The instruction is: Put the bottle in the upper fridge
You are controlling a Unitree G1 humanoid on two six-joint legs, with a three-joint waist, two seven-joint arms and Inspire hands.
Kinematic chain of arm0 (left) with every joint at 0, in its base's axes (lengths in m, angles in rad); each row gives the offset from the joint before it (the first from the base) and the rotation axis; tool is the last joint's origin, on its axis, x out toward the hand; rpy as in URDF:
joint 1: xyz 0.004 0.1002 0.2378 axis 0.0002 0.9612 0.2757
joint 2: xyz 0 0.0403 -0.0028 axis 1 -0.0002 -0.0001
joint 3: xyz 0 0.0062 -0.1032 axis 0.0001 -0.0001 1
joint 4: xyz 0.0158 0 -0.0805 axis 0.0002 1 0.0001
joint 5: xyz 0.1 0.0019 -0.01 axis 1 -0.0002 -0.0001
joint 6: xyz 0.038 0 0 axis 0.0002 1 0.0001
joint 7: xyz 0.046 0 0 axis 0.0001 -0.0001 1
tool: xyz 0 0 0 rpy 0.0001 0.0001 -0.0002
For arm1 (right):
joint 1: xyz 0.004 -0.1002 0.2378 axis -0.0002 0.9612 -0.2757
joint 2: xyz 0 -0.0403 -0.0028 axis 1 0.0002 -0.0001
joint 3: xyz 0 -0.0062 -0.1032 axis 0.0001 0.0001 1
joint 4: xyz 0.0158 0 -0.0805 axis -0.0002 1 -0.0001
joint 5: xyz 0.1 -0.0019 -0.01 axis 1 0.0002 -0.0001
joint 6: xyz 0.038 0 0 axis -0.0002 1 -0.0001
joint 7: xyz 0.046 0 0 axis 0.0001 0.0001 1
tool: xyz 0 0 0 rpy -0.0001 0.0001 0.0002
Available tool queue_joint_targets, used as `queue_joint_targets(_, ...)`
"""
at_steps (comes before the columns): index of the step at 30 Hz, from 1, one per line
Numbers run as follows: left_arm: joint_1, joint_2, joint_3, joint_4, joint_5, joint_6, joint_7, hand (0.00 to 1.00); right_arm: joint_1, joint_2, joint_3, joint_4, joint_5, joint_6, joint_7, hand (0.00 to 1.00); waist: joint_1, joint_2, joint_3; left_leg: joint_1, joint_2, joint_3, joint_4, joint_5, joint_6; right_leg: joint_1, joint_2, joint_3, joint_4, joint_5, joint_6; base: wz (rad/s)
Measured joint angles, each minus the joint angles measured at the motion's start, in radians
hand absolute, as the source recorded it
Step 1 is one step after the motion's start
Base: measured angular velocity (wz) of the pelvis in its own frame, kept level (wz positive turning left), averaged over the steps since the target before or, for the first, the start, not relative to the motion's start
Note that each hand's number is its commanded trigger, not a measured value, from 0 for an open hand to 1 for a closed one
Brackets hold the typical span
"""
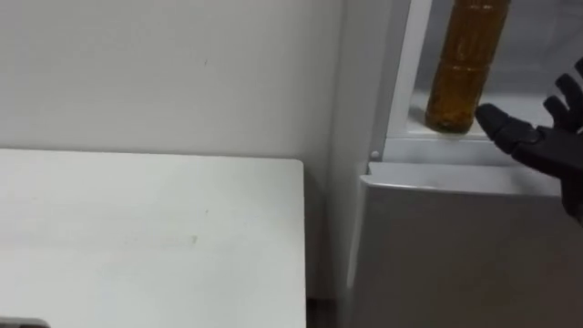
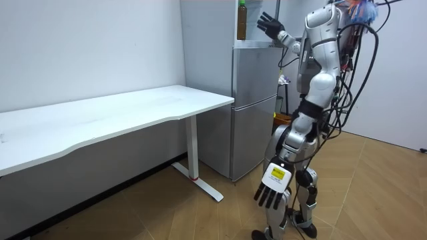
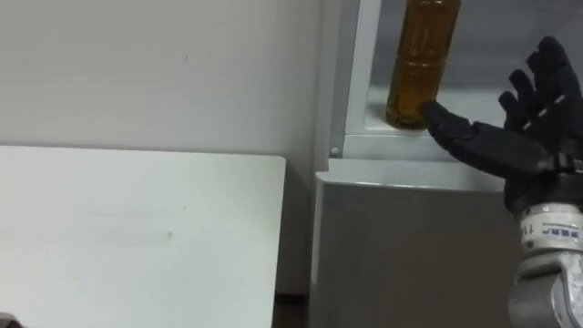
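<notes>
Looks like a bare office or lab room: plain pale walls [image 2: 100,47], wood-plank floor [image 2: 373,193], a long white bench [image 2: 120,113] on a white leg [image 2: 194,150], and a silver fridge [image 2: 253,113] standing just beside it.

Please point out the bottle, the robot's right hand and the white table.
bottle [image 3: 417,68]: right eye view, on its amber body.
right hand [image 3: 524,150]: right eye view, on the palm.
white table [image 3: 137,228]: right eye view, on the bare top.
</notes>
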Motion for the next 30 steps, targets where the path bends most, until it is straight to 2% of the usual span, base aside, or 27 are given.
queue_joint_targets(6,-0.008,-0.007,-0.001,0.02,-0.001,-0.013,-0.009,0.0,0.007,0.004,0.001,-0.135,-0.004,0.0,0.046,0.0,-0.007,-0.007,-0.0016,0.023,0.001,0.03,-0.011,-0.001,0.0,0.008,-0.001,0.03,-0.001,-0.002,0.003,-0.14)
queue_joint_targets(9,-0.04,-0.006,-0.001,0.053,-0.001,-0.022,-0.007,0.0,0.035,0.043,0.001,-0.194,-0.075,0.0,0.082,0.0,-0.011,-0.01,-0.0017,0.028,0.002,0.032,-0.01,-0.005,-0.001,0.01,0.0,0.028,-0.001,-0.002,0.003,-0.01)
queue_joint_targets(14,-0.047,-0.006,-0.002,0.063,-0.004,-0.023,-0.004,0.0,0.098,0.101,0.004,-0.25,-0.204,0.0,0.1,0.0,-0.011,-0.008,-0.0027,0.028,0.005,0.04,-0.009,-0.01,-0.002,0.001,0.001,0.035,0.002,-0.002,0.003,-0.06)
queue_joint_targets(15,-0.058,-0.006,-0.003,0.072,-0.005,-0.027,-0.004,0.0,0.107,0.113,0.004,-0.258,-0.228,0.0,0.101,0.0,-0.014,-0.007,-0.0032,0.027,0.005,0.042,-0.009,-0.01,-0.002,0.0,0.001,0.035,0.002,-0.002,0.003,0.0)
queue_joint_targets(19,-0.08,-0.006,-0.005,0.129,-0.02,-0.046,-0.003,0.0,0.117,0.119,0.015,-0.284,-0.23,-0.01,0.112,0.0,-0.026,0.0,-0.0043,0.025,0.007,0.049,-0.008,-0.012,-0.002,-0.003,0.002,0.039,0.002,-0.002,0.003,-0.02)
queue_joint_targets(23,-0.081,-0.007,-0.017,0.138,-0.026,-0.059,0.006,0.0,0.121,0.126,0.025,-0.299,-0.229,-0.013,0.135,0.0,-0.028,0.005,-0.0035,0.025,0.012,0.061,-0.005,-0.016,-0.004,-0.004,0.005,0.054,0.007,-0.001,0.002,-0.1)
queue_joint_targets(25,-0.088,-0.008,-0.023,0.154,-0.032,-0.07,0.007,0.0,0.122,0.144,0.024,-0.319,-0.227,-0.015,0.148,0.0,-0.029,0.012,-0.0044,0.025,0.013,0.063,-0.006,-0.017,-0.004,-0.009,0.005,0.057,0.014,-0.001,0.002,-0.04)
queue_joint_targets(26,-0.09,-0.008,-0.023,0.163,-0.034,-0.076,0.007,0.0,0.123,0.151,0.024,-0.323,-0.227,-0.019,0.152,0.0,-0.031,0.014,-0.0049,0.025,0.014,0.064,-0.006,-0.017,-0.004,-0.011,0.005,0.057,0.016,-0.001,0.002,0.0)
queue_joint_targets(28,-0.101,-0.008,-0.024,0.168,-0.036,-0.088,0.008,0.0,0.15,0.162,0.027,-0.334,-0.239,-0.055,0.162,0.0,-0.029,0.021,-0.0069,0.026,0.014,0.065,-0.006,-0.018,-0.004,-0.017,0.005,0.06,0.017,-0.001,0.002,-0.02)
queue_joint_targets(30,-0.103,-0.011,-0.025,0.169,-0.054,-0.09,0.009,0.0,0.171,0.173,0.039,-0.334,-0.279,-0.058,0.164,0.0,-0.029,0.027,-0.0091,0.027,0.014,0.074,-0.006,-0.018,-0.004,-0.019,0.005,0.074,0.018,-0.001,0.002,-0.13)
